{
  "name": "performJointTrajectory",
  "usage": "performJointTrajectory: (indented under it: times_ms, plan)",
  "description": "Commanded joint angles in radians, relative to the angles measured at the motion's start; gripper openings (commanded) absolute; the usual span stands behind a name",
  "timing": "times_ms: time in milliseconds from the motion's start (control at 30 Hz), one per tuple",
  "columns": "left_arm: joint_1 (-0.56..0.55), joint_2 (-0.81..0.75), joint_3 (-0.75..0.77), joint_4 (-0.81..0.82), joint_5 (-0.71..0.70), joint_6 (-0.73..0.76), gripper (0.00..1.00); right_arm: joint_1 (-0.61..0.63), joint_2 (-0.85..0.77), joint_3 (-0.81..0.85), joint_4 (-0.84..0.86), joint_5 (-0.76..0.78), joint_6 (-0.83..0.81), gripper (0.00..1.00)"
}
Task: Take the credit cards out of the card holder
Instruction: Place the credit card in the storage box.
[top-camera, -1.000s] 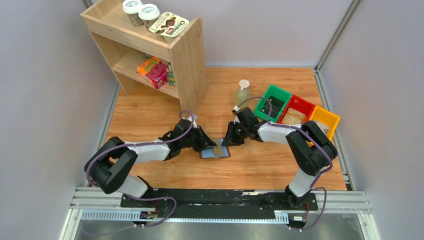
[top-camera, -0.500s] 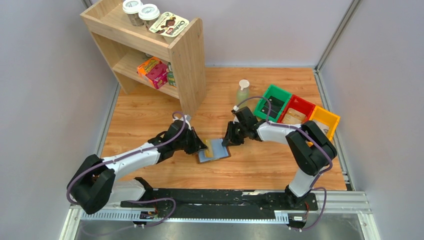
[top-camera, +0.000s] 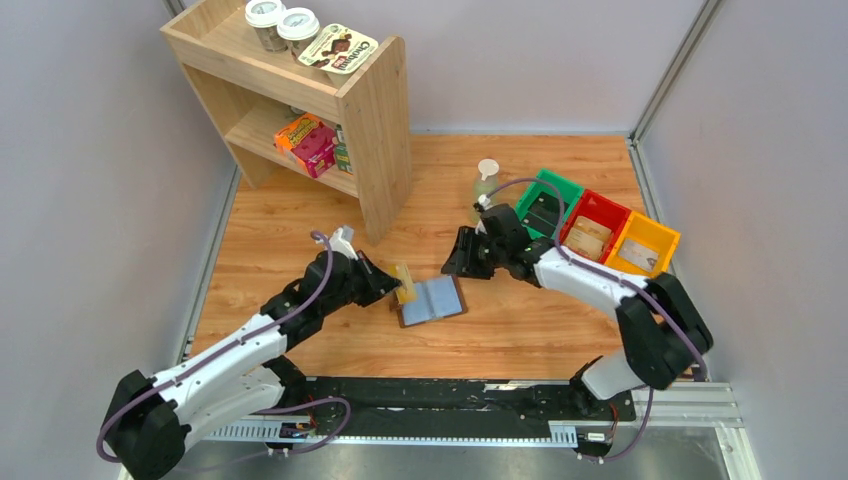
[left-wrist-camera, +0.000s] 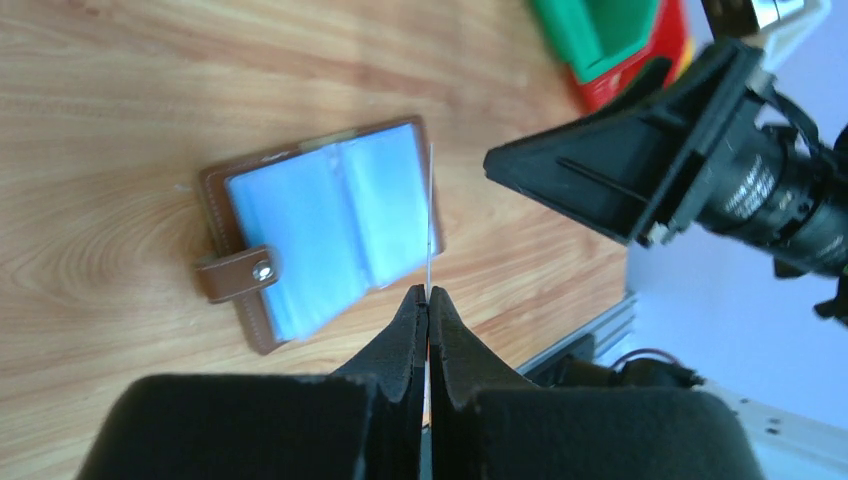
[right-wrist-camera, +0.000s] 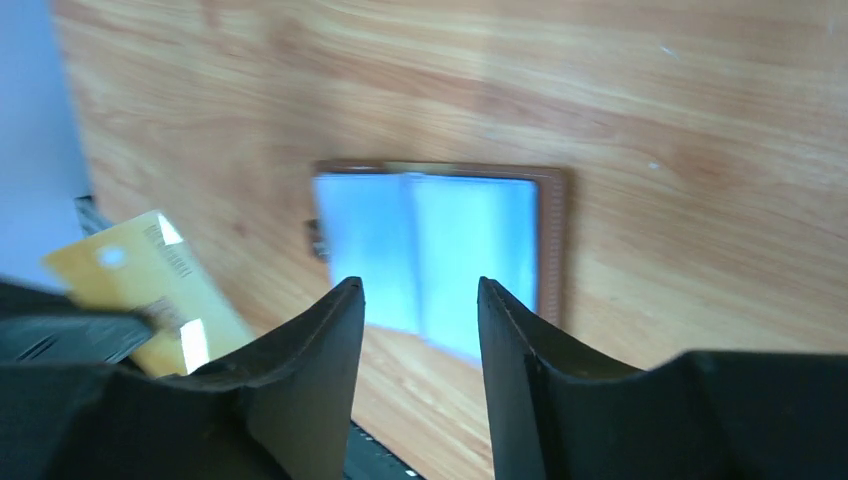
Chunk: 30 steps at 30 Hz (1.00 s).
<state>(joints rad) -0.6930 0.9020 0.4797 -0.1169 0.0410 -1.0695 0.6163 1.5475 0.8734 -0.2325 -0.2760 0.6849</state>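
Left claw (left-wrist-camera: 427, 295) was clenched on one tan-gold credit card (left-wrist-camera: 430, 215), which I held by its lower edge, upright and wholly clear of the card holder (left-wrist-camera: 320, 235). From the right wrist the same card showed face-on, just to the left of the holder and above the table (top-camera: 300, 215). The holder lay open and flat on the wood between my two arms, its snap tab toward my left arm and its pale blue pockets facing up. I could not tell whether any more cards sat in those pockets.

My right claw (right-wrist-camera: 418, 290) was released, jaws apart with nothing between them. It hung above the holder's far side without touching it.

I judged the drawing-out of this card to be done and the putting-away to be in hand. The next move called for carrying the card off and setting it down. The green bin (top-camera: 548, 200), red bin (top-camera: 595, 225) and yellow bin (top-camera: 650, 245) stood beyond my right arm, well apart from the card. After that I would need to check the pockets.

A second before, both claws had been down at the holder, the right one pressing its far corner and the card lying on it. Since then my left arm had pulled back with the card, and my right claw had lifted off. The holder had stayed roughly where it was.
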Motion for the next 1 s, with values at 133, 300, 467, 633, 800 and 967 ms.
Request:
performJointTrajectory:
  times_ms: [133,300,467,633,800,967]
  plan:
    - [-0.003,-0.094,-0.079,0.312,-0.095,-0.202,0.0,0.075,-0.306,-0.129,0.315,0.083,0.155,0.61]
    - [-0.003,-0.083,-0.104,0.486,-0.13,-0.328,0.0,0.163,-0.426,-0.261,0.521,0.199,0.269,0.62]
    - [-0.005,-0.043,-0.115,0.623,-0.147,-0.395,0.0,0.263,-0.483,-0.346,0.703,0.34,0.311,0.6]
    - [-0.016,-0.018,-0.115,0.727,-0.151,-0.411,0.0,0.289,-0.452,-0.34,0.818,0.35,0.321,0.59]
    - [-0.026,0.006,-0.116,0.796,-0.153,-0.418,0.0,0.293,-0.405,-0.306,0.881,0.331,0.317,0.57]
    - [-0.04,0.02,-0.125,0.842,-0.167,-0.423,0.0,0.295,-0.382,-0.271,0.894,0.334,0.304,0.48]
